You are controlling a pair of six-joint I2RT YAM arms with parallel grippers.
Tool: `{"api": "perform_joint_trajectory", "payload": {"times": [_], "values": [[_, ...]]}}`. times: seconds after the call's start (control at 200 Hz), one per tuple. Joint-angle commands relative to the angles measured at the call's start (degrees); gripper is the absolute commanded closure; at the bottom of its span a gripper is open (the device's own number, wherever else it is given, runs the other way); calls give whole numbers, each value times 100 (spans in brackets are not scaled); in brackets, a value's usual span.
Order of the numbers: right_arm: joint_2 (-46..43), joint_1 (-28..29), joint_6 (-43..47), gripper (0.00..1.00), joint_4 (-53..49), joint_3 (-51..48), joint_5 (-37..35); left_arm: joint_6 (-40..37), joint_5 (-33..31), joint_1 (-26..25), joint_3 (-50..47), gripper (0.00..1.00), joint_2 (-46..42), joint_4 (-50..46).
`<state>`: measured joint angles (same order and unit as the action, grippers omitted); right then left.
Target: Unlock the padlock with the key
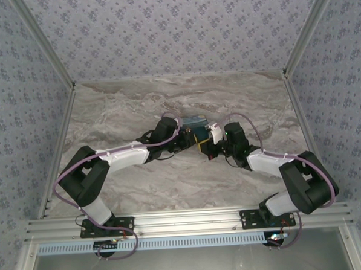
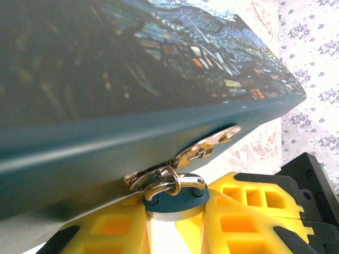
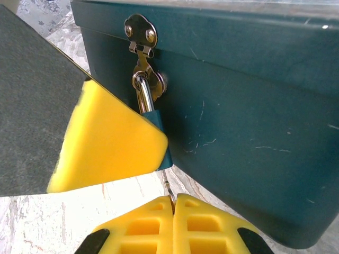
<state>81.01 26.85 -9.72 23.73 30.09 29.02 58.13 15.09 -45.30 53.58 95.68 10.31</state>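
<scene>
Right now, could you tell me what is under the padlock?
The key, pinched in the right fingers, points up at the padlock. A left finger covers most of its body; the keyhole is unseen.

one padlock (image 3: 144, 98), one key (image 3: 168, 189), one box (image 3: 254, 106)

Left pincer (image 2: 177, 214) clamped; right pincer (image 3: 173, 203) pinched fully closed.

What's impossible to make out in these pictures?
Keyhole of the padlock: right wrist view, covered by a finger of the left gripper.
The key: right wrist view, a sliver shows; the rest is pinched in the right gripper.
Top view: padlock and key too small, lost between the grippers.
</scene>
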Motion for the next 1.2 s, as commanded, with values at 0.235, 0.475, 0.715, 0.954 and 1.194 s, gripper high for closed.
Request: {"api": "perform_joint_trajectory", "payload": {"times": [0.235,0.475,0.715,0.954,1.194], "values": [[-80,65,172,100,993,734,408,-120,407,-162,-6,77,-27,-377],[-138,110,291,100,846,253,167,-71,407,-93,22,77,-167,-399],[-90,77,-180,100,861,184,866,-310,570,63,-31,77,-285,-529],[-293,302,218,100,638,44,63,-561,742,135,80,77,-381,-1016],[-612,564,667,100,398,-3,-723,-675,791,165,154,77,-432,-1320]]}}
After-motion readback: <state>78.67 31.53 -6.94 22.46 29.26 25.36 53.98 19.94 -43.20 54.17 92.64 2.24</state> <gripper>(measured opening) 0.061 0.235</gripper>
